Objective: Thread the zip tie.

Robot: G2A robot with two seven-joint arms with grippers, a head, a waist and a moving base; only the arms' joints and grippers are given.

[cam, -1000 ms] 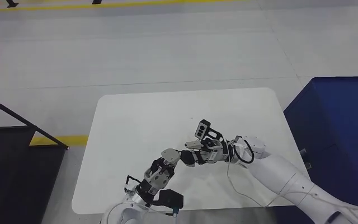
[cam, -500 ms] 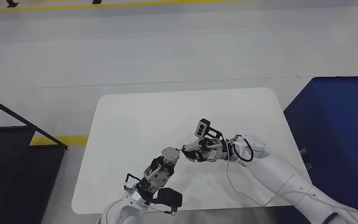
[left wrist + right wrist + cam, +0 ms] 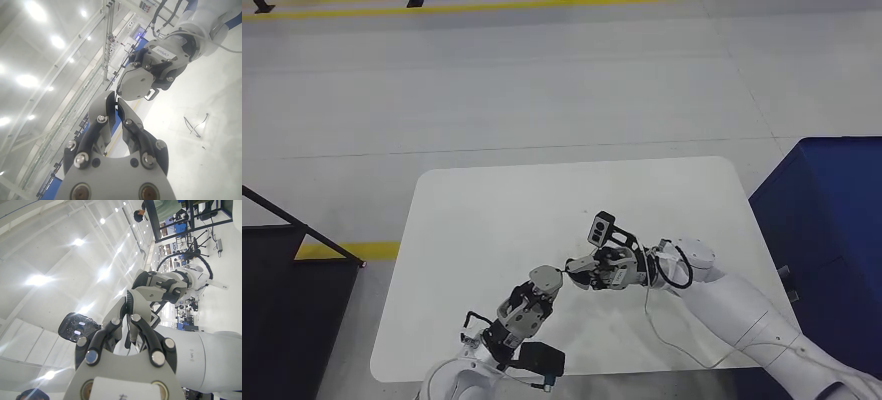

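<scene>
A thin black zip tie runs between my two grippers, which meet tip to tip above the front middle of the white table. My left gripper comes from the table's front edge and is shut on the strap. My right gripper comes in from the right and is shut on the strap too; a length of zip tie hangs back between its fingers. In the left wrist view the right gripper sits just beyond my own fingertips.
A blue cabinet stands at the table's right side and a black frame at its left. A few loose black zip ties lie on the white surface beside the right arm.
The two grippers, tip to tip a second ago, still meet. The right gripper has closed.
</scene>
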